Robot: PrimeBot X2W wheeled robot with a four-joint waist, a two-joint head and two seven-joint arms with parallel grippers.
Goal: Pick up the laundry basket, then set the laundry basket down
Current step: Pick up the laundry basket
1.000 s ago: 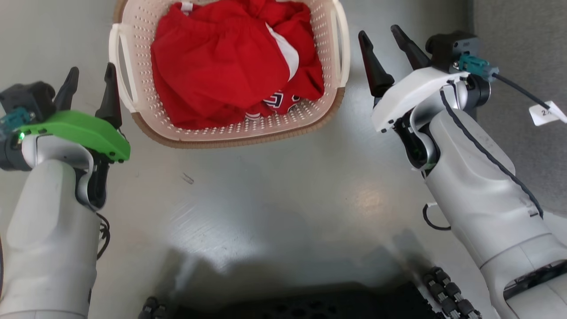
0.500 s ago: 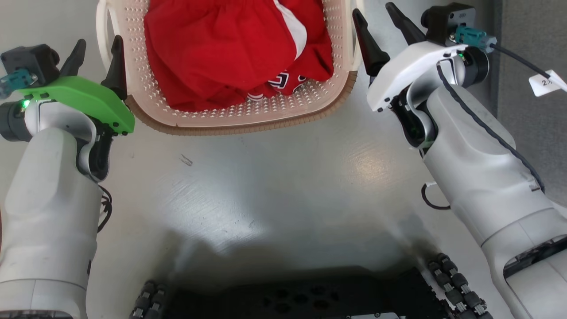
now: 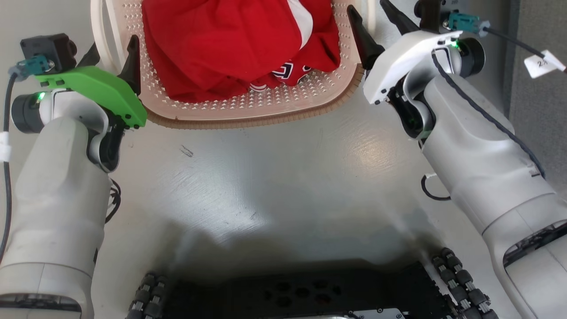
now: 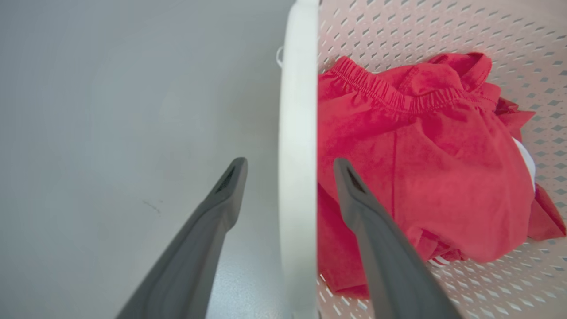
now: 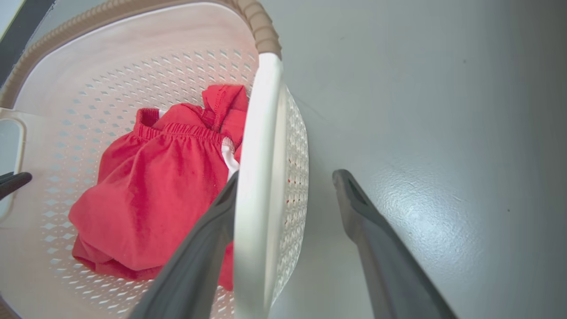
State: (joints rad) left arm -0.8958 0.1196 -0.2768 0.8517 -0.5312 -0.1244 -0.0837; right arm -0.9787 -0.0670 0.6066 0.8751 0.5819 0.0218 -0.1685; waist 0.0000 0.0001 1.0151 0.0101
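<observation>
grey floor (image 3: 274,177); left gripper (image 4: 289,161) and right gripper (image 5: 287,173), both spread, straddle laundry basket (image 3: 248,122) handles (image 4: 297,133) for two-sided lift.

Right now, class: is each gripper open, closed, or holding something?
Left gripper: open, fingers astride the laundry basket's left handle, not clamped.
Right gripper: open, fingers astride its right handle, not clamped.

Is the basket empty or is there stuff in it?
Not empty: crumpled red clothes lie inside the laundry basket, covering much of its bottom.
</observation>
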